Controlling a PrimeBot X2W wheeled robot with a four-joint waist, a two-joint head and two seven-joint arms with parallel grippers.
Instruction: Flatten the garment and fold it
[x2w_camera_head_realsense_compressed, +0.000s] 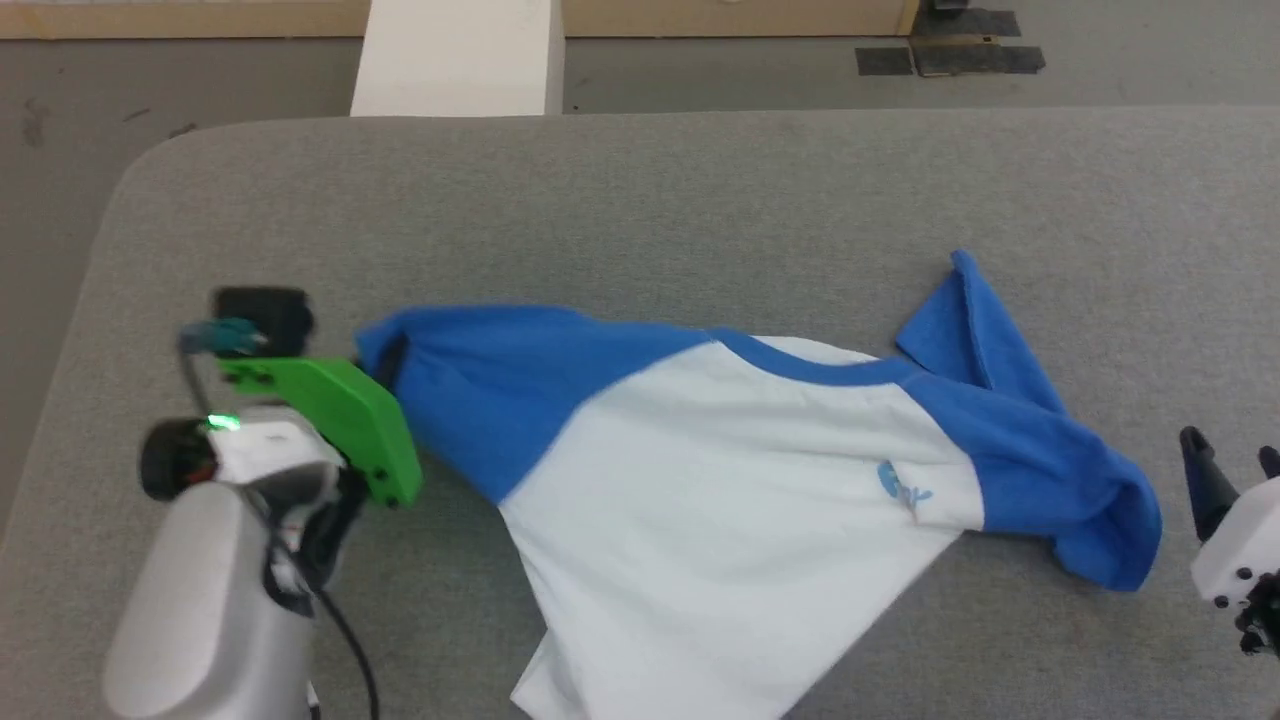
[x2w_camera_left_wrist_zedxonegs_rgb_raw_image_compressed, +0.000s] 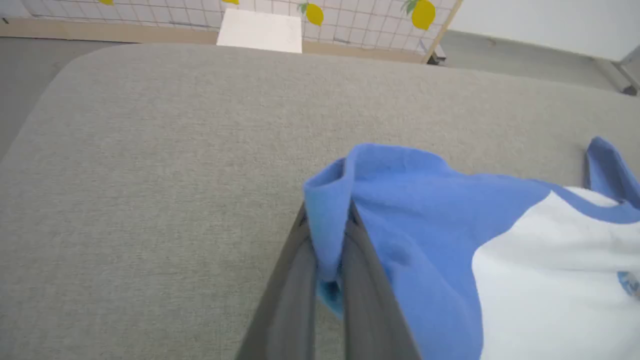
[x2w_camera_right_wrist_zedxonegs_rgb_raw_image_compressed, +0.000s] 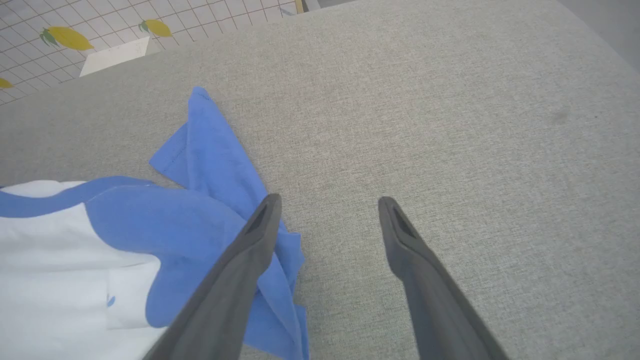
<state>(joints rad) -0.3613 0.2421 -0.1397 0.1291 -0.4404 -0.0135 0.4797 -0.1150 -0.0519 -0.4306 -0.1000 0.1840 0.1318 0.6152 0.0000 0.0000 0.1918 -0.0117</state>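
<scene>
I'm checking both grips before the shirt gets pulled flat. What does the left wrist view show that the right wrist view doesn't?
Left wrist view: the left gripper shut on a blue sleeve edge of the garment. Right wrist view: the right gripper open over the grey table, the other sleeve lying by one finger, ungripped. Both: the white body, blue sleeves, the table, the lemon-tiled wall.

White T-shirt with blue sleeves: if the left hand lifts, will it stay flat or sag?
Probably sags: the white, blue-sleeved cotton T-shirt lies in soft folds. Likely light: the left hand holds its blue sleeve by a thin pinch.
</scene>
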